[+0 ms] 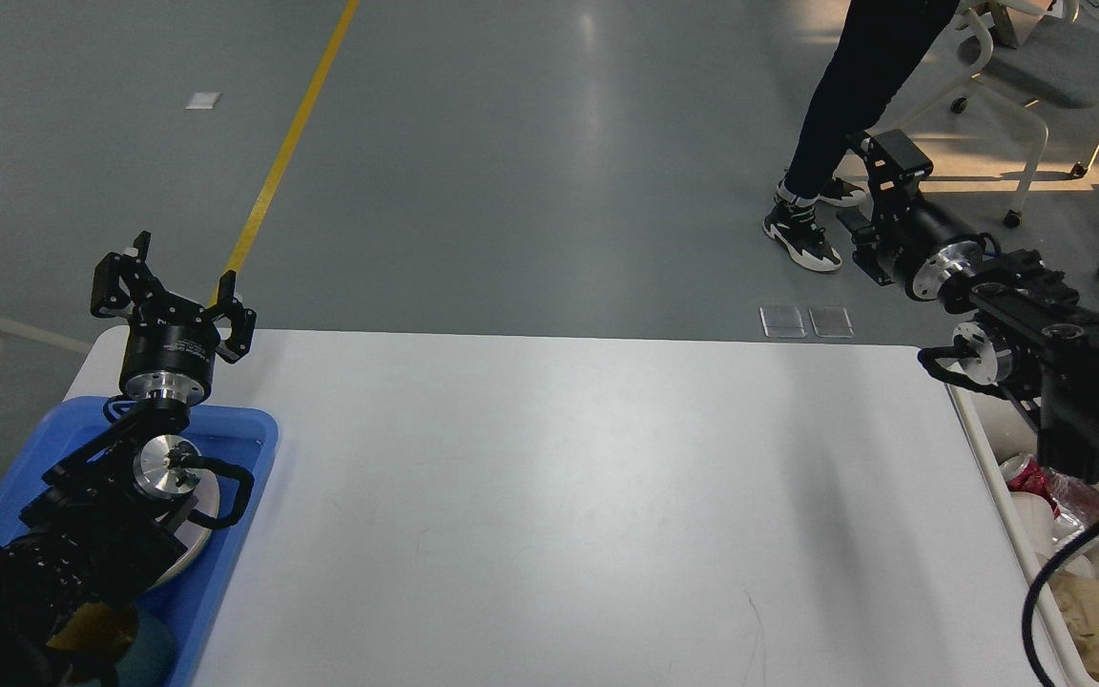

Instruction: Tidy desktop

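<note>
The desktop [549,496] is a wide white tabletop with nothing lying on its open surface. My left gripper [183,262] is open and empty, raised above the table's far left corner, behind the blue tray [242,448]. My right gripper [862,198] is raised beyond the table's far right corner, over the floor. Its fingers look spread, with nothing between them. The right arm crosses above the cream-white bin [1000,477].
The blue tray holds a white plate [189,551], partly hidden by my left arm, and a dark rounded item [147,656]. The bin holds crumpled rubbish [1065,491] and brown paper [1088,625]. A person's legs [831,114] and a wheeled chair [1060,57] stand beyond the table.
</note>
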